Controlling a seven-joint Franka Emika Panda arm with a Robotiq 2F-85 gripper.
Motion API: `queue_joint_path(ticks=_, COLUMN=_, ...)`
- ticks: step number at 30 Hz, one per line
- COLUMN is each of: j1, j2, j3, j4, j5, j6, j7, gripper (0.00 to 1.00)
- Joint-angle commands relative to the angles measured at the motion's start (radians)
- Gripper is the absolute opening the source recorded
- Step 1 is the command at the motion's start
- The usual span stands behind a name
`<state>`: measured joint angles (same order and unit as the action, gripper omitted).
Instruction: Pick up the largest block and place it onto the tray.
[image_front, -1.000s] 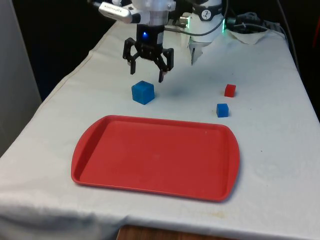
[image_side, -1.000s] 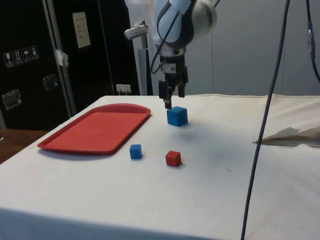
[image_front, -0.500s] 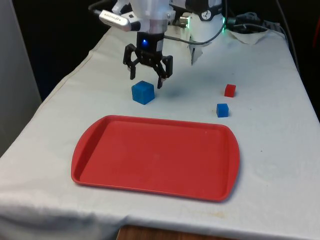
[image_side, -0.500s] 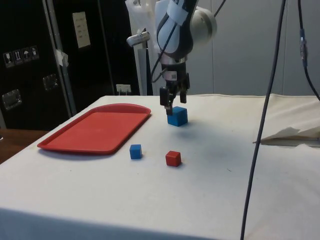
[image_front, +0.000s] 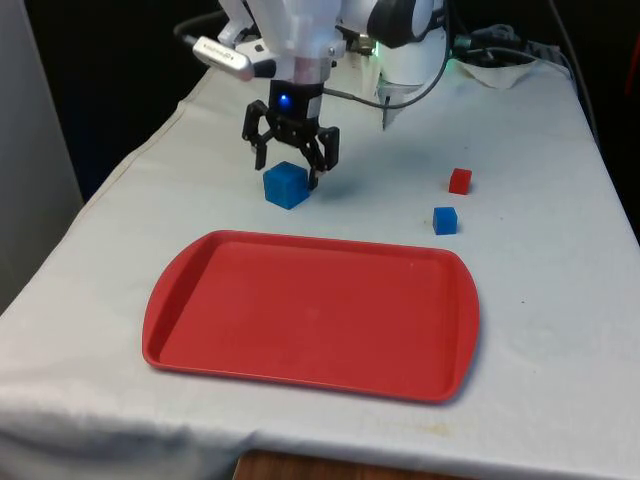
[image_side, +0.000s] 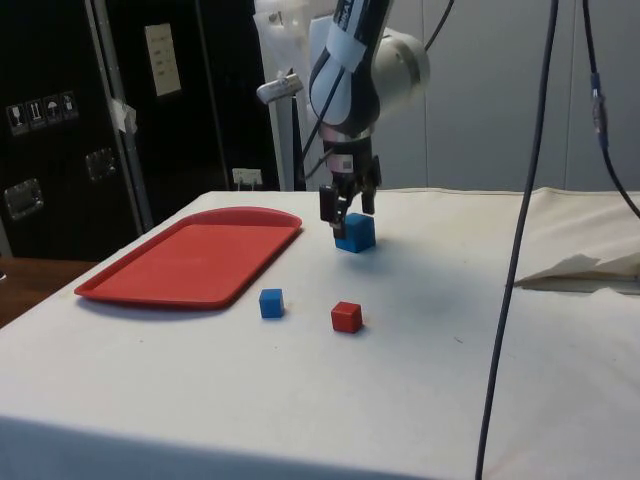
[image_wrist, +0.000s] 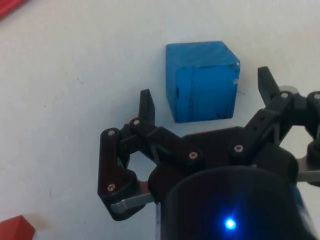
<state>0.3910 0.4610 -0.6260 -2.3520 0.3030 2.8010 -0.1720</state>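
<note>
The surface (image_front: 560, 330) is draped in a white cloth that hangs over its near edge, with dark cabinets (image_side: 60, 130) standing behind it in the side view. The large blue block (image_front: 286, 185) rests on the cloth just beyond the far rim of the red tray (image_front: 310, 315), near the tray's corner on the front view's left. The end effector (image_front: 290, 165) hangs directly over the block with its fingers (image_wrist: 146, 106) spread wide, one on either side of the block and neither touching it. Well apart, towards the front view's right, sit a small blue block (image_front: 445, 220) and a small red block (image_front: 459, 181), close to each other.
</note>
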Motion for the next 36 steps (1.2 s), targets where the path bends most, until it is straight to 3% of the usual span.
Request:
queue_joint_path(ticks=1, j1=-0.019, j2=-0.004, j3=0.022, j4=0.001, j5=0.023, j6=0.013, j7=-0.018, gripper=1.00)
queue_joint_path(ticks=2, j1=-0.019, j2=0.000, j3=0.022, j4=0.002, j5=0.027, j6=0.014, j7=-0.019, gripper=1.00)
queue_joint_path(ticks=3, j1=0.000, j2=0.009, j3=0.000, j4=0.002, j5=0.010, j6=0.004, j7=-0.003, gripper=1.00)
queue_joint_path(ticks=4, j1=-0.019, j2=0.004, j3=0.021, j4=0.004, j5=0.031, j6=0.015, j7=-0.020, gripper=1.00)
queue_joint_path(ticks=5, j1=-0.019, j2=0.007, j3=0.021, j4=0.005, j5=0.034, j6=0.016, j7=-0.022, gripper=0.97)
queue_joint_path(ticks=6, j1=-0.018, j2=0.012, j3=0.020, j4=0.008, j5=0.042, j6=0.016, j7=-0.025, gripper=0.79)
queue_joint_path(ticks=10, j1=-0.019, j2=0.018, j3=0.020, j4=0.010, j5=0.046, j6=0.016, j7=-0.025, gripper=0.34)
queue_joint_path(ticks=11, j1=-0.019, j2=0.018, j3=0.020, j4=0.011, j5=0.046, j6=0.017, j7=-0.025, gripper=0.17)
queue_joint_path(ticks=13, j1=-0.019, j2=0.018, j3=0.020, j4=0.011, j5=0.047, j6=0.017, j7=-0.025, gripper=0.00)
queue_joint_path(ticks=14, j1=-0.001, j2=0.026, j3=0.000, j4=0.011, j5=0.031, j6=0.007, j7=-0.010, gripper=0.00)
queue_joint_path(ticks=15, j1=-0.019, j2=0.019, j3=0.021, j4=0.011, j5=0.048, j6=0.018, j7=-0.025, gripper=0.00)
queue_joint_path(ticks=16, j1=-0.020, j2=0.019, j3=0.021, j4=0.011, j5=0.048, j6=0.018, j7=-0.025, gripper=0.00)
queue_joint_path(ticks=19, j1=-0.020, j2=0.019, j3=0.021, j4=0.011, j5=0.048, j6=0.018, j7=-0.025, gripper=0.00)
queue_joint_path(ticks=20, j1=-0.002, j2=0.026, j3=0.000, j4=0.012, j5=0.031, j6=0.007, j7=-0.010, gripper=0.00)
queue_joint_path(ticks=21, j1=-0.020, j2=0.020, j3=0.021, j4=0.011, j5=0.048, j6=0.018, j7=-0.025, gripper=0.00)
queue_joint_path(ticks=28, j1=0.011, j2=-0.012, j3=-0.025, j4=0.010, j5=0.018, j6=-0.001, j7=-0.009, gripper=0.00)
queue_joint_path(ticks=30, j1=0.015, j2=-0.025, j3=-0.033, j4=0.009, j5=0.010, j6=-0.005, j7=-0.007, gripper=0.00)
queue_joint_path(ticks=31, j1=0.001, j2=-0.014, j3=-0.014, j4=0.014, j5=0.025, j6=0.003, j7=-0.014, gripper=0.00)
queue_joint_path(ticks=32, j1=0.016, j2=-0.031, j3=-0.036, j4=0.009, j5=0.005, j6=-0.007, j7=-0.006, gripper=0.00)
queue_joint_path(ticks=36, j1=0.019, j2=-0.067, j3=-0.048, j4=0.008, j5=-0.016, j6=-0.019, j7=-0.001, gripper=0.00)
